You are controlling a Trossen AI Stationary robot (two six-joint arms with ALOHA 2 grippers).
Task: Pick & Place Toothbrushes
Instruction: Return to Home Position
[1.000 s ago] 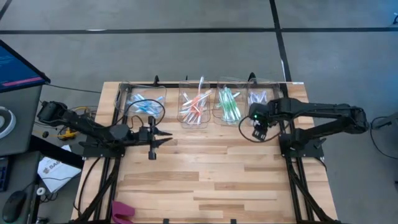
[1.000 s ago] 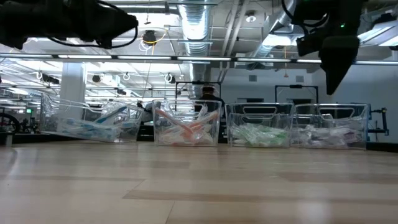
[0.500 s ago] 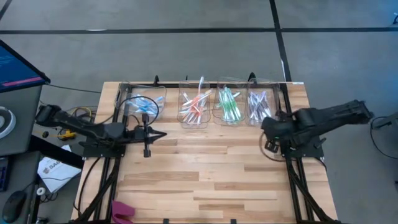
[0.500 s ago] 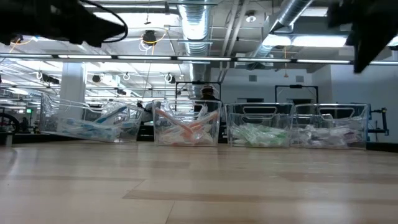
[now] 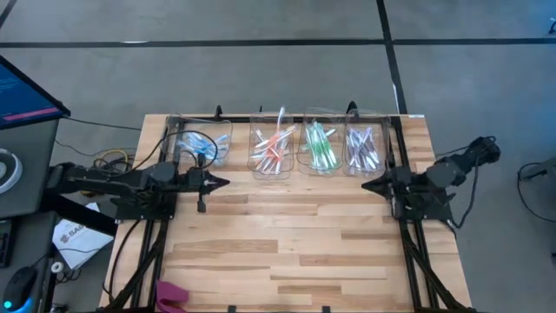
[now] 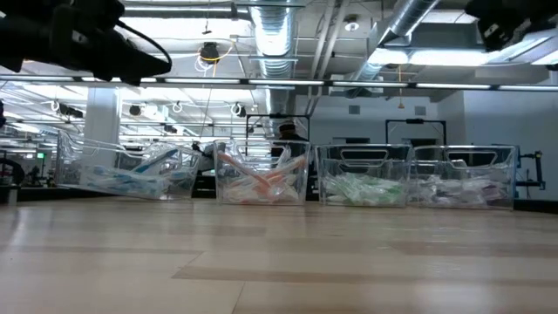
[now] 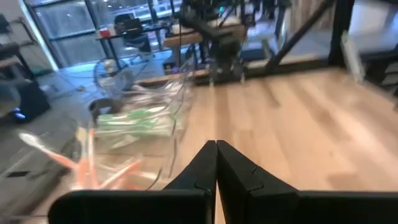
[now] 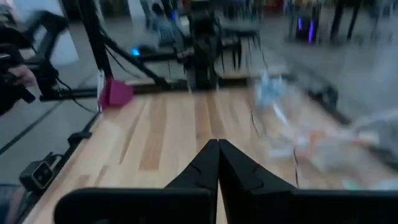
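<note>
**Entry: toothbrushes (image 5: 319, 148).** Every one you could see lay in the four clear bins (image 5: 253, 143) along the table's (image 5: 287, 243) 12 o'clock edge. Blue were at the 11 o'clock end, then orange, green, and violet toward 1 o'clock. None lay on the open boards.

**Entry: left gripper (image 5: 222, 183).** Clenched and empty, at 9 o'clock, pointing toward 3 o'clock, near the blue bin.

**Entry: right gripper (image 5: 366, 184).** Clenched and empty, at 3 o'clock, pointing toward 9 o'clock, near the violet bin.

**Progress.** By my reading your sorting was done. Only parking the arms was left, and both looked folded close to their bases.

**Views compared.**
- The high view alone gave you the colour order of the bins and both arms at once.
- The low view alone showed all four bins resting on the table with bare boards in front of them. The blue bin looked skewed beside the other three. Of the arms it showed only dark shapes at its top corners.
- The wrist views alone showed the fingers (image 7: 198, 174) pressed together with nothing between them.
</note>
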